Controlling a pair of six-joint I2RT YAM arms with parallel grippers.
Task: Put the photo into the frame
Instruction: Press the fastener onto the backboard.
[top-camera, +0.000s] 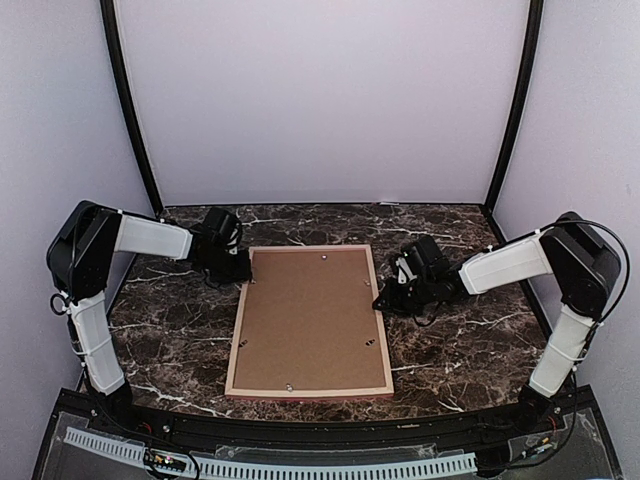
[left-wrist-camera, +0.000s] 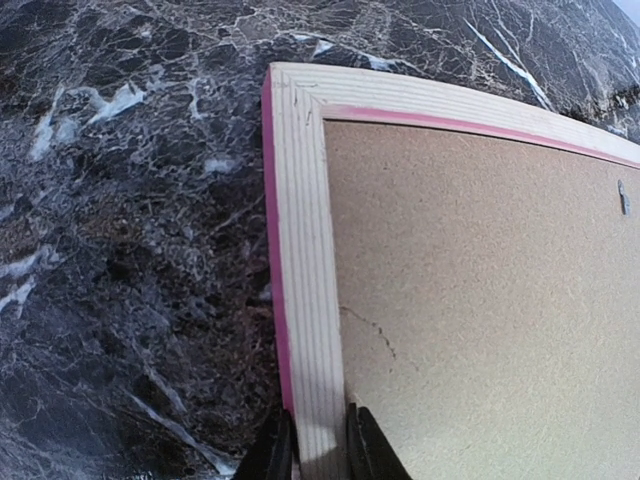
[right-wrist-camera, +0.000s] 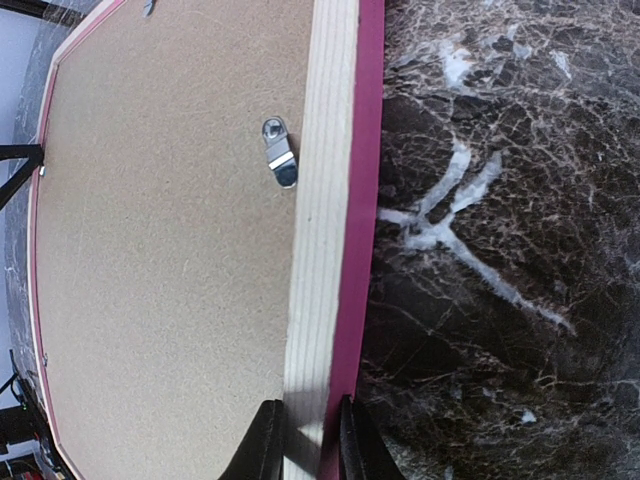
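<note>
Dark veined marble tabletop, pale lilac walls. The frame lies back-up at centre, brown backing board seated inside. Left end effector clamps its left rail; right end effector clamps its right rail. Both wrist views resolve a metal turn clip.

both arms reach inward from bent elbows, wrists low. the left gripper and right gripper each pinch a side rail of the frame between narrowed fingers.

Dark marble-patterned table with white veins; plain pale lilac walls; 2 black corner posts.
</note>
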